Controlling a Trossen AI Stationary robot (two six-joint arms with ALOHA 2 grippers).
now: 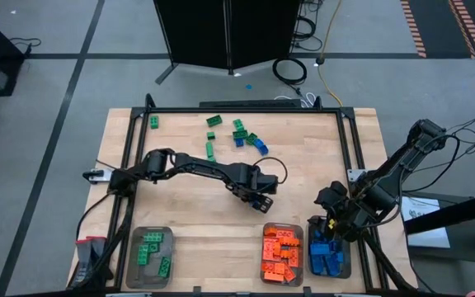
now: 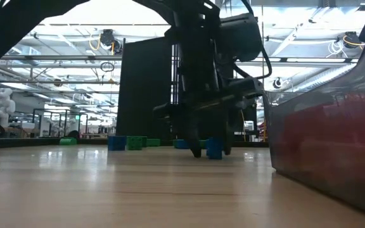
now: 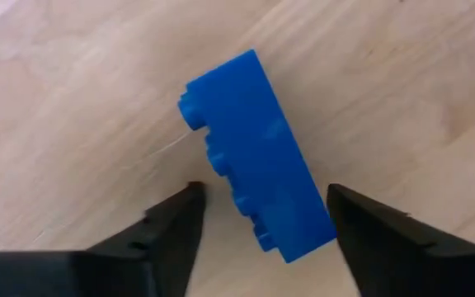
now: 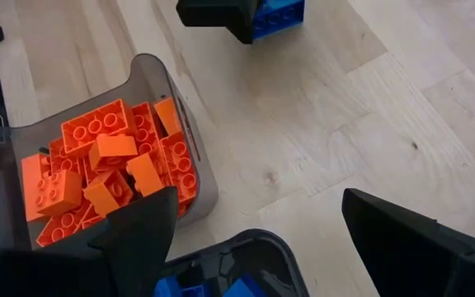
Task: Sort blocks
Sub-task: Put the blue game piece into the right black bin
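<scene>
A blue block (image 3: 250, 140) lies on its side on the bare wood, studs facing sideways. My left gripper (image 3: 264, 191) points down over it, open, one finger on either side of its nearer end. The low view shows the fingertips just above the table beside the block (image 2: 215, 148). In the high view my left gripper (image 1: 262, 200) is at mid-table and hides the block. My right gripper (image 1: 334, 221) hangs open and empty above the blue tray (image 1: 328, 256). Loose green and blue blocks (image 1: 246, 136) lie on the table's far part. My left gripper has one finger (image 3: 361, 227) right beside a corner of the blue block's end (image 3: 324, 235); I cannot tell whether they touch. The other finger (image 3: 176, 227) stands apart from the block. The block lies flat on the table.
Three clear trays stand along the near edge: green blocks at the left (image 1: 149, 256), orange blocks (image 4: 105, 173) and blue blocks at the right. The orange tray (image 1: 283, 254) is just near-side of my left gripper. Bare wood lies between the trays and the loose blocks.
</scene>
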